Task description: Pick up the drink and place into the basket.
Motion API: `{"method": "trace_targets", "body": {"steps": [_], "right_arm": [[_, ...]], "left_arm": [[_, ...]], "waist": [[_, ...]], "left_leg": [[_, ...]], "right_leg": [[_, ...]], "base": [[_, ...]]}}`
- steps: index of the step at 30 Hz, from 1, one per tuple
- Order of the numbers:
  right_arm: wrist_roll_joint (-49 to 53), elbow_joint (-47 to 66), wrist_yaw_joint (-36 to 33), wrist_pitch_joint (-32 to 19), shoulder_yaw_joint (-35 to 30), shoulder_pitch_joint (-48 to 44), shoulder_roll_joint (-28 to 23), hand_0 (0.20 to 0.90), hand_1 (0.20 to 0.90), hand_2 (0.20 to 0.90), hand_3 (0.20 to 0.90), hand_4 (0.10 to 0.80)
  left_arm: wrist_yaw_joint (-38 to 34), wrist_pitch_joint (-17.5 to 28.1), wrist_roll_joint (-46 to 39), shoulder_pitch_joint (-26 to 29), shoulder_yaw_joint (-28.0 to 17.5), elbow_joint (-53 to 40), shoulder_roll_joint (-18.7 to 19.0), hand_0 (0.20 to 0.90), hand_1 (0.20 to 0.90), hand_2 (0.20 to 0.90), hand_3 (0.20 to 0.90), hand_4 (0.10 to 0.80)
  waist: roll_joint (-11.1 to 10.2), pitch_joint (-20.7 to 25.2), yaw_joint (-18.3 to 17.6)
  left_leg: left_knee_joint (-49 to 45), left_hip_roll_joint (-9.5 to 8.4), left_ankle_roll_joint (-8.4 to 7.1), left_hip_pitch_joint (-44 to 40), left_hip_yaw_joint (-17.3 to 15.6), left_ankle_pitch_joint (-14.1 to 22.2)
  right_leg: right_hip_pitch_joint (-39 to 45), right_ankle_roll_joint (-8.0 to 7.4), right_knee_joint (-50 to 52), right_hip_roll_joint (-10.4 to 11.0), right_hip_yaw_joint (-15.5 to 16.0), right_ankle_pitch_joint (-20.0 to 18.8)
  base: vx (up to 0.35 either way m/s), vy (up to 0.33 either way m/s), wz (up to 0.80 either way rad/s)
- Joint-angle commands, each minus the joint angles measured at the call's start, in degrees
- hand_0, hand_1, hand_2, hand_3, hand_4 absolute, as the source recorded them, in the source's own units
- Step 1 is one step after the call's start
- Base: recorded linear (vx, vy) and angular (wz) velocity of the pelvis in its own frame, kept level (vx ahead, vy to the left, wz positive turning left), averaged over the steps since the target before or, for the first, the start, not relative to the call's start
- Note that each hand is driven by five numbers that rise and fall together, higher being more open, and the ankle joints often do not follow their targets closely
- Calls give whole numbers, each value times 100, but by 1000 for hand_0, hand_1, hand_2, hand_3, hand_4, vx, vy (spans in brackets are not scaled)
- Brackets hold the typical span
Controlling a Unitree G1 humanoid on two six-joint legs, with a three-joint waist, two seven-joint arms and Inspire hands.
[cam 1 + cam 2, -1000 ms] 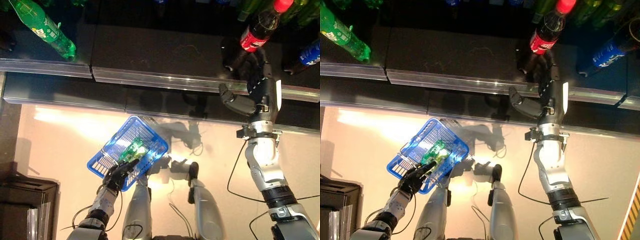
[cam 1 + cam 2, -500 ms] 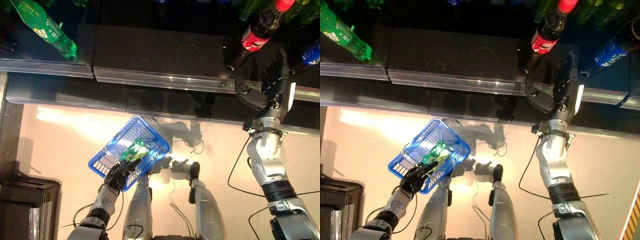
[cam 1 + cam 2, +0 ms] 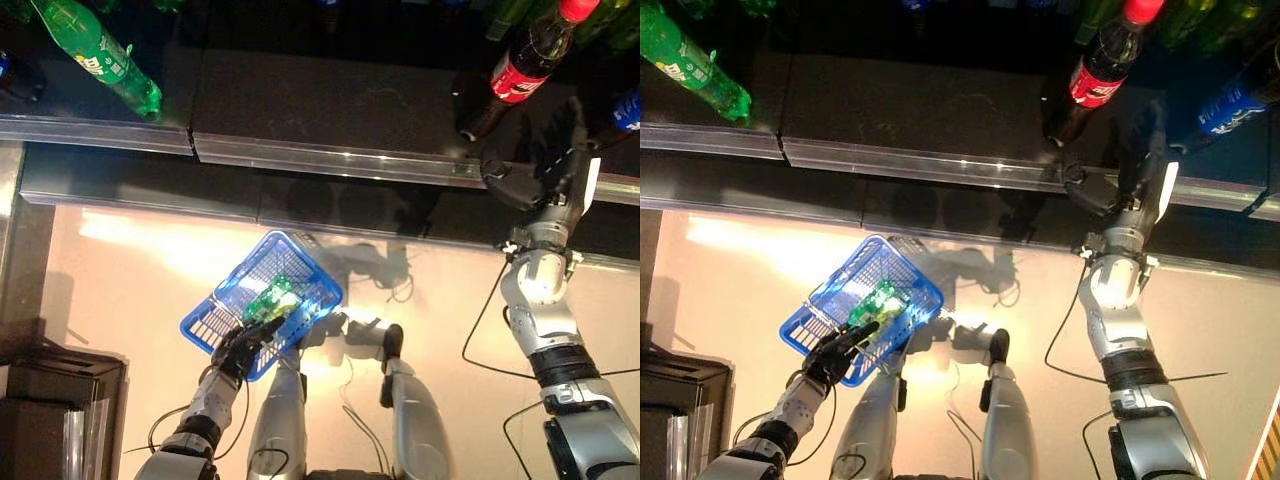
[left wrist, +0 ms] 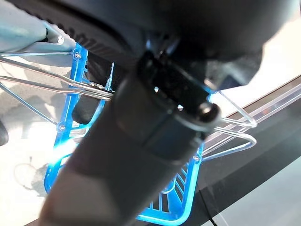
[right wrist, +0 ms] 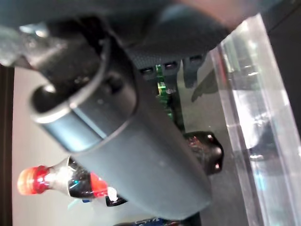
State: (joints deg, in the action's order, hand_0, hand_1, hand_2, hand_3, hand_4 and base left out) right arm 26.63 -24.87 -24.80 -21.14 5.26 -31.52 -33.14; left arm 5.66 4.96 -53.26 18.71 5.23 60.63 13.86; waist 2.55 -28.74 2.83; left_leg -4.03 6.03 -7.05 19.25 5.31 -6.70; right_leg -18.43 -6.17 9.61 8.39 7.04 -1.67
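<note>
Right hand [image 3: 545, 165] open, empty, just right of the cola bottle [image 3: 515, 68] on the shelf [image 3: 330, 110]; bottle leans up-right. Left hand [image 3: 243, 345] grips the blue basket [image 3: 225, 310].

Basket [image 3: 262, 300] low at left, held by left hand [image 3: 240, 350], 1 bottle [image 3: 270, 298] inside. Cola bottle [image 3: 520, 64] on shelf [image 3: 330, 100] far right, right hand [image 3: 550, 165] just beside it.
</note>
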Motion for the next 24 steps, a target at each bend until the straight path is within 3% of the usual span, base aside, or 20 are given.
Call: {"method": "trace_targets", "body": {"steps": [1,24], "right_arm": [[124,235,14,-351,-453,-693,-646,900,900,900,900,800],[780,-1182,478,19,75,-1990,-1196,900,900,900,900,800]], "left_arm": [[89,171,35,-351,244,-281,495,300,300,300,200,100],[159,78,43,-319,501,-300,641,300,300,300,200,100]], "waist": [[-184,340,76],[-162,410,311]], "left_leg": [[-843,88,142,24,23,687],[-631,38,143,-115,5,634]], "right_leg": [[94,-248,-75,571,97,-51],[231,-268,-279,580,237,-133]], "base": [[3,1,6],[6,9,4]]}}
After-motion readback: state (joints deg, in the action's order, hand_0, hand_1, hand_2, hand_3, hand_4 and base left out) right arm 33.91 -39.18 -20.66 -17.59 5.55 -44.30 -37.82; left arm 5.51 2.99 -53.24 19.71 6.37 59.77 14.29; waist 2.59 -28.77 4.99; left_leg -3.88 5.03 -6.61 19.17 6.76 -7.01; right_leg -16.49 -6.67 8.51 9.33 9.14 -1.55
